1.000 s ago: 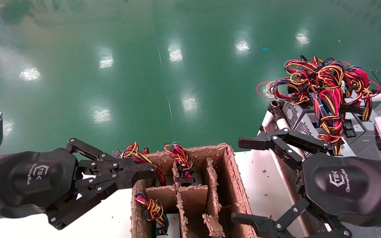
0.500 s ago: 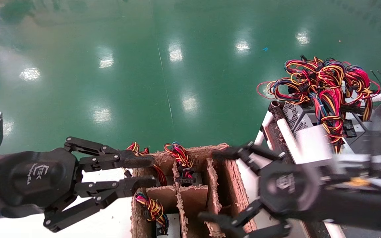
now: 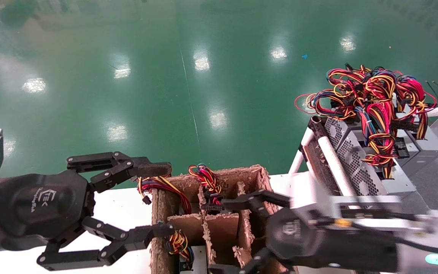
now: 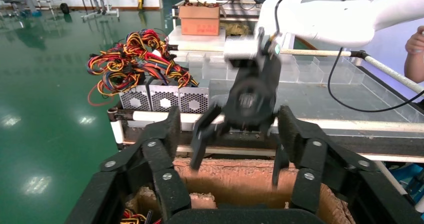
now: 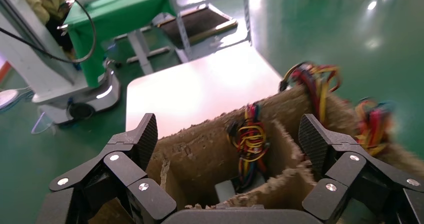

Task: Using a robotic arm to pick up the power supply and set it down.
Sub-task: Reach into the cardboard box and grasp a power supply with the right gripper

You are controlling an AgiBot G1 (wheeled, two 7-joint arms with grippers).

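Note:
Three grey power supplies (image 3: 356, 160) with honeycomb vents and tangled coloured wires stand side by side on the rack at the right; the left wrist view shows them too (image 4: 165, 99). More wire bundles (image 3: 207, 180) stick out of the brown cardboard divider box (image 3: 259, 190). My right gripper (image 3: 228, 238) hangs open over the box's right compartments, empty. In the right wrist view its jaws (image 5: 230, 134) straddle a compartment holding a wire bundle (image 5: 250, 139) and a grey power supply corner (image 5: 225, 190). My left gripper (image 3: 160, 198) stands about half open at the box's left wall, holding nothing.
The box sits on a white table (image 3: 120, 205) whose far edge drops to the green floor (image 3: 203, 76). A white rail (image 3: 329, 156) borders the rack. The right arm's silver wrist (image 3: 356, 213) crosses between box and rack. A person's hand (image 4: 414, 41) shows beyond the rack.
My right gripper has swung left from the rack to over the cardboard box, still open. My left gripper's fingers have spread from nearly shut to about half open.

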